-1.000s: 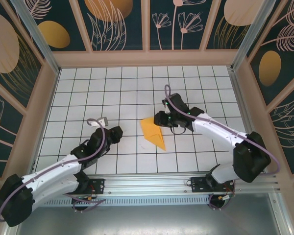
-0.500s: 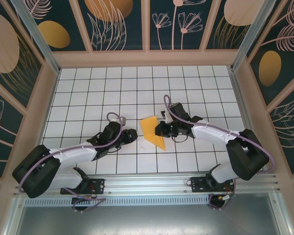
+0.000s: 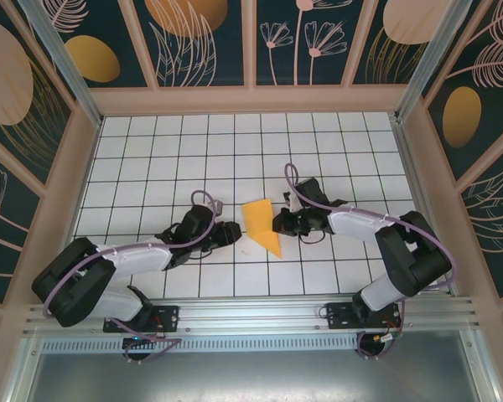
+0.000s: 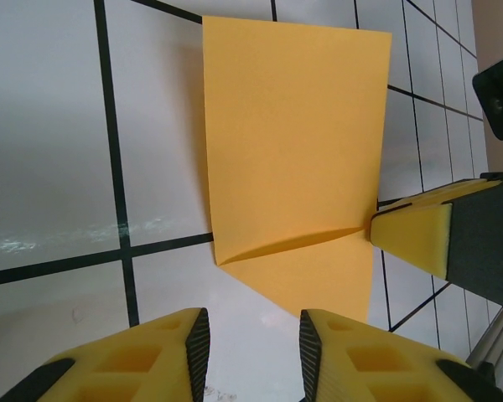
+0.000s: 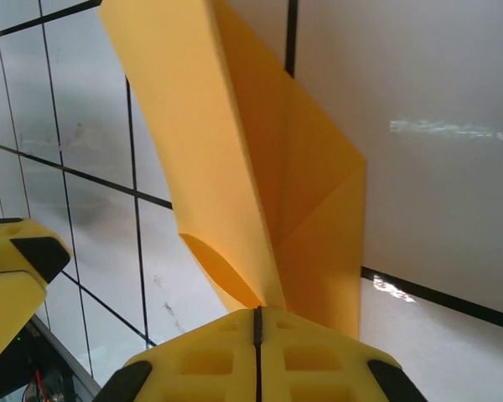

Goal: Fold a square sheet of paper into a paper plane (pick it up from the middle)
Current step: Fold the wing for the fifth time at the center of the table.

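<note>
Since a second ago, brings the left tool (image 3: 229, 234) in from well left of the paper to just beside its left edge, with the arm stretched low across the tiles. Slides the right tool (image 3: 278, 223) a little nearer along the sheet's right edge and closes it there. Leaves the square sheet of paper (image 3: 261, 224) about where it lay.

Keeps the sheet near the middle of the white gridded table (image 3: 151, 151), between the two tools and already folded: broad straight edge at the far end, narrowing to a point at the near right. Shows the sheet (image 4: 293, 142) in the left wrist view as mostly flat on the tiles, with one slanting crease across its near part.

Holds the right tool (image 5: 256, 316) pressed together, pinching the sheet's right edge at the end of that crease. From the right wrist, shows the yellow pads meeting in a thin seam, with the paper (image 5: 314, 201) rising straight out of them and one flap lifted off the table and curled. Sets one of that tool's yellow fingertips (image 4: 407, 234) against the paper's edge in the left wrist view.

Leaves the left tool (image 4: 251, 352) spread, with bare table between its yellow pads and nothing held. Puts its tips right by the sheet's near end; cannot tell whether touching.
</note>
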Controlling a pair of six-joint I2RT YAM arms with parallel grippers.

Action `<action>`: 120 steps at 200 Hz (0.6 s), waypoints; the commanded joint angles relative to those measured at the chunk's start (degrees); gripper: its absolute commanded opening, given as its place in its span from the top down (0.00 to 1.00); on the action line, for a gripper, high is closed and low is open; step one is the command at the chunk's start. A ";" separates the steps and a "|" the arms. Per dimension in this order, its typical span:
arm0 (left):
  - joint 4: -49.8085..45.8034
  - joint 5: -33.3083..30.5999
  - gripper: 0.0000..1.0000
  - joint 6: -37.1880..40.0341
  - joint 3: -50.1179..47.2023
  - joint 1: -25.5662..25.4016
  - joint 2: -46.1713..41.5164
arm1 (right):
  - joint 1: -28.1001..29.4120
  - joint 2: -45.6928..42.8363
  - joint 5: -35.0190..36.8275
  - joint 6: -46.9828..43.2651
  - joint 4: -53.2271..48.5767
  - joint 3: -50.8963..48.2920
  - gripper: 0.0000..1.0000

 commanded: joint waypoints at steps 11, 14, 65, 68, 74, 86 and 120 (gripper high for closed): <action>2.60 3.21 0.61 -0.18 2.22 0.31 2.17 | -2.46 1.73 -2.34 -0.87 3.38 -1.77 0.91; 2.60 3.30 0.61 -0.13 2.36 0.34 2.36 | -2.60 1.93 -2.44 -0.90 3.63 -1.81 0.91; 2.95 5.06 0.52 -0.65 4.30 0.32 5.66 | -4.10 4.01 -2.40 -0.45 5.77 -4.09 0.91; 2.98 5.15 0.51 -0.68 4.40 0.31 5.92 | -4.24 4.09 -2.47 -0.44 5.94 -4.30 0.91; 3.17 5.30 0.50 -0.82 4.72 0.31 6.38 | -4.40 4.16 -2.58 -0.35 6.32 -4.64 0.91; 3.57 5.83 0.48 -1.10 5.22 0.33 7.50 | -4.65 4.31 -2.78 -0.35 6.85 -5.05 0.91; 6.19 7.08 0.44 -2.70 6.77 0.28 10.84 | -5.00 4.58 -2.76 -0.44 7.24 -5.83 0.91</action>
